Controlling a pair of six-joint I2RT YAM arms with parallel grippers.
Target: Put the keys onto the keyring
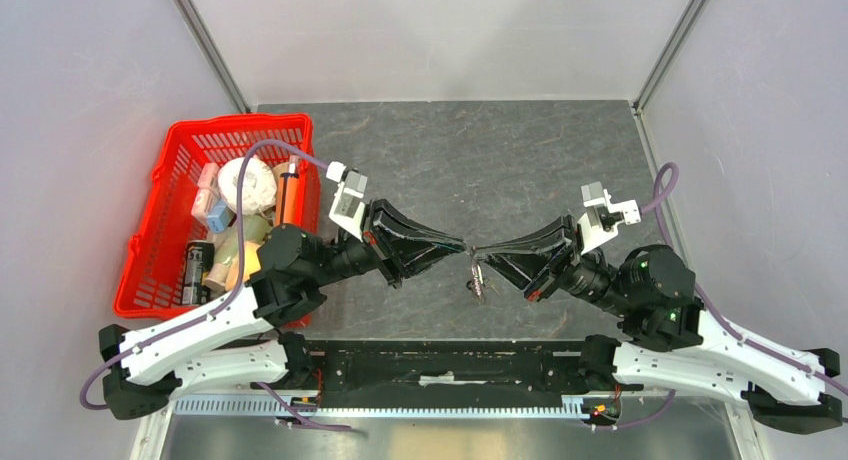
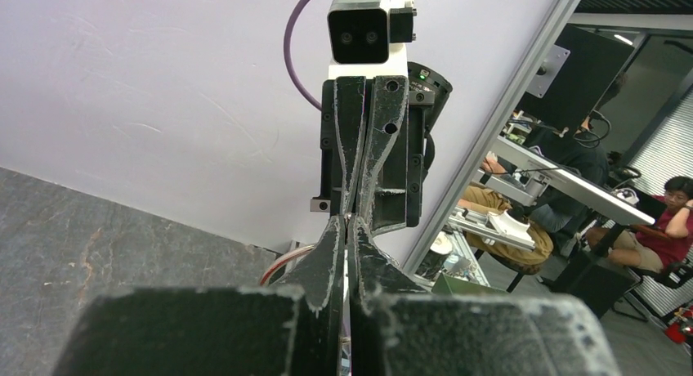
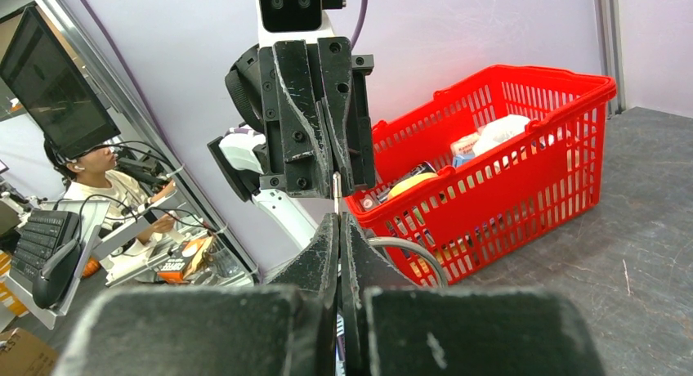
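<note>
My left gripper (image 1: 464, 248) and right gripper (image 1: 480, 252) meet tip to tip above the middle of the table, and both are shut. A thin silvery sliver, which looks like the keyring (image 3: 335, 185) seen edge-on, spans the small gap between the two pairs of tips. It barely shows in the left wrist view (image 2: 349, 218). A small bunch of keys (image 1: 480, 282) hangs just below the meeting point, over the table. Single keys are too small to tell apart, and I cannot make out the black-headed key.
A red basket (image 1: 150, 242) with bottles, packets and a white roll stands at the left of the dark stone-patterned table (image 1: 480, 150); it also shows in the right wrist view (image 3: 523, 188). Grey walls enclose the table on three sides.
</note>
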